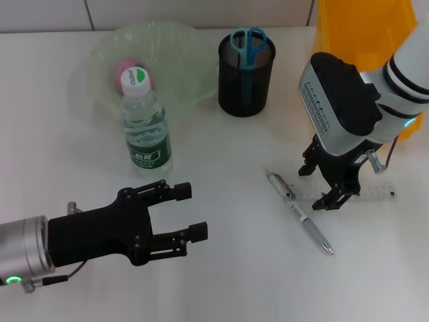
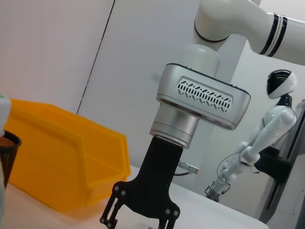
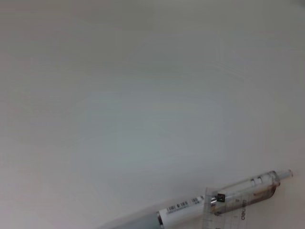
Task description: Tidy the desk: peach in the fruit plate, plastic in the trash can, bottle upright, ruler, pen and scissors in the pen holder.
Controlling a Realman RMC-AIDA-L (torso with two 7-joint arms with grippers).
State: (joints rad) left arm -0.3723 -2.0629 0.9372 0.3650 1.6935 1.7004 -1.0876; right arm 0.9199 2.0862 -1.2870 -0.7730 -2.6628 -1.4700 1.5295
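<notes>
Over the ruler (image 1: pixel 365 193) I hold the right claw (image 1: pixel 326 189) spread and empty for pinching; left claw (image 1: pixel 182 213) idles agape.

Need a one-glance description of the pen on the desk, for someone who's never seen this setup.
Start at the black mesh pen holder at the back of the white desk; come toward the robot to the right gripper, which hangs over a clear ruler. The pen lies diagonally beside it, its upper end crossing the ruler's end. It is the only slim silver-and-clear stick there.
</notes>
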